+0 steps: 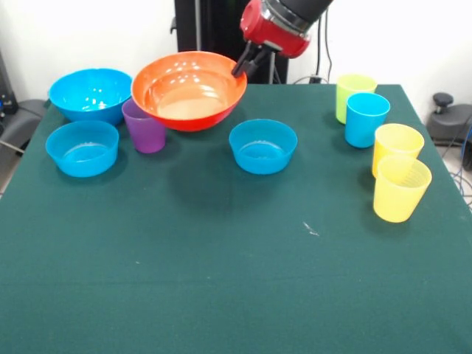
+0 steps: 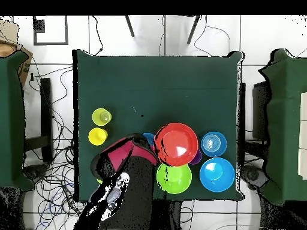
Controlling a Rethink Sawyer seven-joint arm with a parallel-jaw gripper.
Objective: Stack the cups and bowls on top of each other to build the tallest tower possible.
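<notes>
My gripper [image 1: 240, 68] is shut on the right rim of the wide orange bowl [image 1: 189, 88] and holds it tilted above the table's far side. The purple cup [image 1: 144, 128] stands upright just under the bowl's left edge. The large blue bowl [image 1: 90, 94] sits at the far left, with one small blue bowl [image 1: 82, 147] in front of it and another small blue bowl [image 1: 262, 146] in the middle. The lime green bowl [image 2: 174, 178] shows only in the overhead view, beside the orange bowl [image 2: 176, 144]. No stacked tower is in view.
At the right stand a lime green cup [image 1: 354, 94], a blue cup [image 1: 366, 119] and two yellow cups [image 1: 397, 146] [image 1: 400, 189], all upright. The green table [image 1: 221, 280] is bare at the front. The arm [image 2: 120, 179] covers the near-left corner in the overhead view.
</notes>
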